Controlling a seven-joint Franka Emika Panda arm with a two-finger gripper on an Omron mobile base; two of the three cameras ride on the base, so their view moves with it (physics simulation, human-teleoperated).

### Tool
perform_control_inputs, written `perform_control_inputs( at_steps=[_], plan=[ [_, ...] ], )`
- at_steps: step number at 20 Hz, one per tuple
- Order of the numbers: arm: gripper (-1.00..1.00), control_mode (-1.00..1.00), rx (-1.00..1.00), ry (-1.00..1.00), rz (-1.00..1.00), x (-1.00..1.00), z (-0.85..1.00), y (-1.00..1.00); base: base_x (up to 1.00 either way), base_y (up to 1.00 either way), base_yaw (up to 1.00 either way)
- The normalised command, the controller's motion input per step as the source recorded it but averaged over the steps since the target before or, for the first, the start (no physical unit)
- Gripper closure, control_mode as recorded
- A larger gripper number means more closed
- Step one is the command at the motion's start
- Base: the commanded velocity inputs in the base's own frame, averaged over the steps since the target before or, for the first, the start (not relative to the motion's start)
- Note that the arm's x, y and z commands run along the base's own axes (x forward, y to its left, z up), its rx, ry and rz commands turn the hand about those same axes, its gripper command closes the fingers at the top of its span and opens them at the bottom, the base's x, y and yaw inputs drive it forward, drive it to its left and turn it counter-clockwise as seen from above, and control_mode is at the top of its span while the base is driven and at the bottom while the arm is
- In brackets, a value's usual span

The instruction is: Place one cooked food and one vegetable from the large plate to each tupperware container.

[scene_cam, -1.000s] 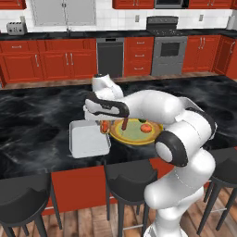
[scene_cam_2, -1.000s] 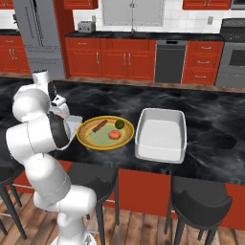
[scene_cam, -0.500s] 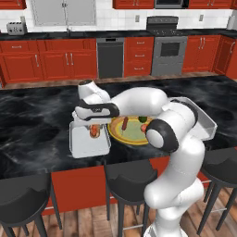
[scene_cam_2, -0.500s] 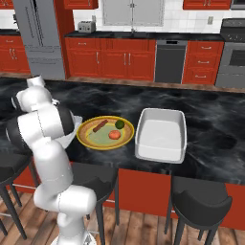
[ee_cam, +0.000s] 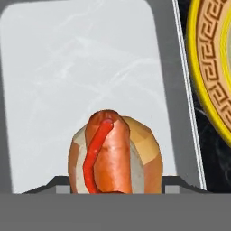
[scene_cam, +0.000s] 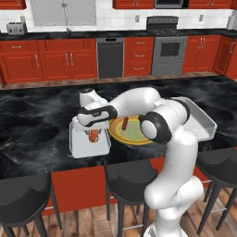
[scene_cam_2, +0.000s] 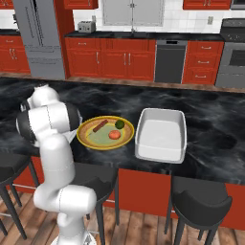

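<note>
The pincer (scene_cam: pixel 94 134) hangs over the small tupperware container (scene_cam: pixel 78 147), pinching one hot dog (ee_cam: pixel 113 153) between its fingers, bun and sausage with a red squiggle of sauce on top. In the hand view the hot dog sits at six o'clock against the pale tray floor, and the golden rim of the large plate (ee_cam: pixel 212 85) curves in at three o'clock. Count the trays: two, the small one under the hand and the large tupperware container (scene_cam_2: pixel 160 134), which lies bare just beside the plate. In the right base view the large plate (scene_cam_2: pixel 87 139) lies on the black marble table (scene_cam_2: pixel 215 119), with the bigger tray at its three o'clock. On the plate, count three things: one brown sausage (scene_cam_2: pixel 100 126) at ten o'clock, one green vegetable (scene_cam_2: pixel 119 124) at one o'clock, and one red tomato (scene_cam_2: pixel 114 135) just beside it, near the centre. In the left base view the small tray lies at the plate's nine o'clock, close beside it, with the hot dog hanging above its floor.
</note>
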Motion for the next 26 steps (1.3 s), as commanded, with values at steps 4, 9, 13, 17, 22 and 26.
perform_control_inputs(
  at_steps=[4, 9, 13, 17, 22, 26],
  plan=[
    [-1.0, -1.0, 0.02, 0.0, 0.03, 0.06, -0.19, 0.07, 0.0, 0.0, 0.0],
    [-1.0, -1.0, 0.0, 0.0, 0.0, 0.04, -0.05, 0.02, 0.0, 0.0, 0.0],
    [-1.0, -1.0, 0.0, 0.01, 0.0, 0.07, 0.0, -0.04, 0.0, 0.0, 0.0],
    [-1.0, -1.0, -0.01, 0.04, 0.0, 0.04, 0.0, -0.2, 0.0, 0.0, 0.0],
    [-1.0, -1.0, -0.01, -0.09, -0.03, -0.17, 0.43, -0.83, 0.0, 0.0, 0.0],
    [-1.0, -1.0, 0.0, -0.08, 0.02, -0.28, 0.97, -0.65, 0.0, 0.0, 0.0]
  ],
)
